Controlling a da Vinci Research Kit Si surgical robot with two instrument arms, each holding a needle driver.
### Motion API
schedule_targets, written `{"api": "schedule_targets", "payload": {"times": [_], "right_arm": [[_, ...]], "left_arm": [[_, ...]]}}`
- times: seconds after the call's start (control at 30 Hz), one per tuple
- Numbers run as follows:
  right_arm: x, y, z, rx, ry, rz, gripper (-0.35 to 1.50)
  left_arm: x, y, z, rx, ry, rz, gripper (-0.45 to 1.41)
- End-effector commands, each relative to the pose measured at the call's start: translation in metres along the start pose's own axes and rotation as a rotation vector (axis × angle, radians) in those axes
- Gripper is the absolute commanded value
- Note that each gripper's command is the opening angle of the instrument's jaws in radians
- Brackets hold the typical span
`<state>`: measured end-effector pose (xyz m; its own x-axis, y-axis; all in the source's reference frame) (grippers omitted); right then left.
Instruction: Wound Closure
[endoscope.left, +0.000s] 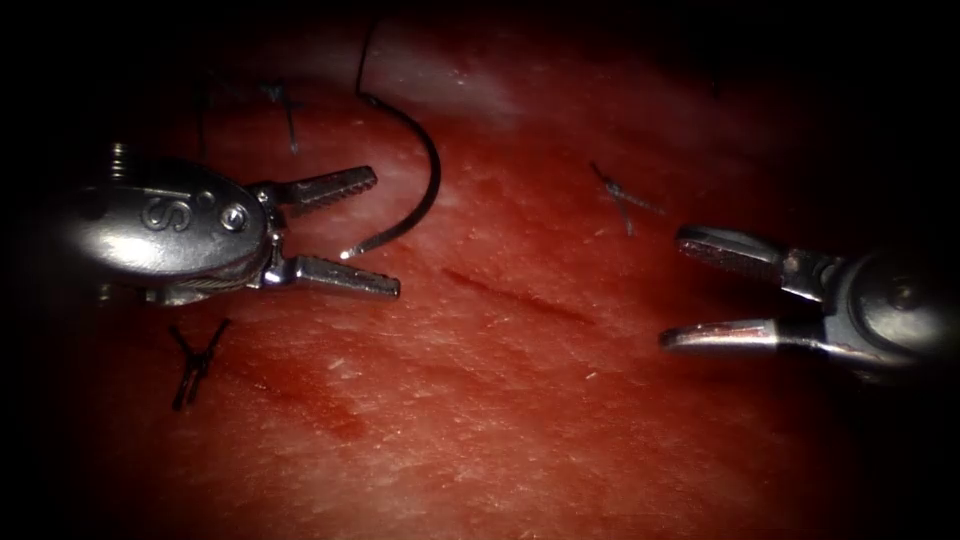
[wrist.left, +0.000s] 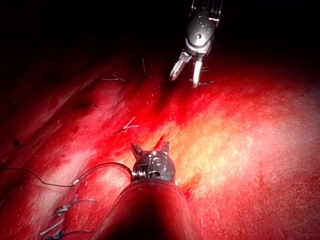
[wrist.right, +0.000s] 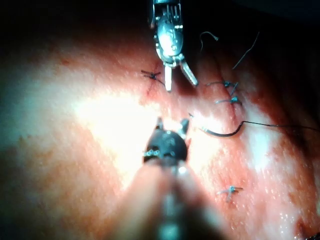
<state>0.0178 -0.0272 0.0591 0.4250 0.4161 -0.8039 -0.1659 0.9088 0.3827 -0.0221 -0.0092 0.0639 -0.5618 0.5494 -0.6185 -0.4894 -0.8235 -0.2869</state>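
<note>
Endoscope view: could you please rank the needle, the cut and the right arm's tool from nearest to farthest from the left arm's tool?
From the left tool, jaws open, empty:
1. Needle, lying free just beyond its jaw tips.
2. Cut, centre of the tissue.
3. Right tool, far right, open, empty.

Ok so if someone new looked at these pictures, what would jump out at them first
Probably the curved needle, lying free on the tissue left of the cut, thread trailing from its far end. The left gripper sits open right beside the needle's tip, holding nothing. The right gripper is open and empty too, on the right of the cut, with tied stitches scattered around.
</note>
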Motion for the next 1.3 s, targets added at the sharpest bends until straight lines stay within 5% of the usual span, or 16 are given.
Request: {"api": "schedule_targets", "payload": {"times": [0.03, 0.33, 0.87, 1.0, 1.17, 1.3], "right_arm": [[0.0000, -0.0002, 0.0007, 0.001, -0.001, 0.000, 0.25], [0.0000, -0.0002, 0.0007, 0.005, -0.009, 0.000, 0.10], [0.0003, -0.0006, 0.0013, 0.004, -0.015, 0.002, 0.10], [0.0004, -0.0007, 0.0014, 0.004, -0.017, 0.002, 0.15], [0.0005, -0.0008, 0.0016, 0.002, -0.018, 0.008, 0.10], [0.0004, -0.0007, 0.0016, 0.001, -0.023, 0.037, 0.00]], "left_arm": [[-0.0001, -0.0001, 0.0013, 0.004, -0.015, 0.000, 0.30], [-0.0042, 0.0003, 0.0060, 0.001, -0.231, -0.024, 0.59], [-0.0070, -0.0008, 0.0089, -0.024, -0.225, -0.106, 0.57], [-0.0073, -0.0008, 0.0092, -0.055, -0.214, -0.129, 0.45], [-0.0076, -0.0010, 0.0091, -0.114, -0.200, -0.148, -0.44], [-0.0072, -0.0010, 0.0087, -0.119, -0.201, -0.151, -0.45]]}}
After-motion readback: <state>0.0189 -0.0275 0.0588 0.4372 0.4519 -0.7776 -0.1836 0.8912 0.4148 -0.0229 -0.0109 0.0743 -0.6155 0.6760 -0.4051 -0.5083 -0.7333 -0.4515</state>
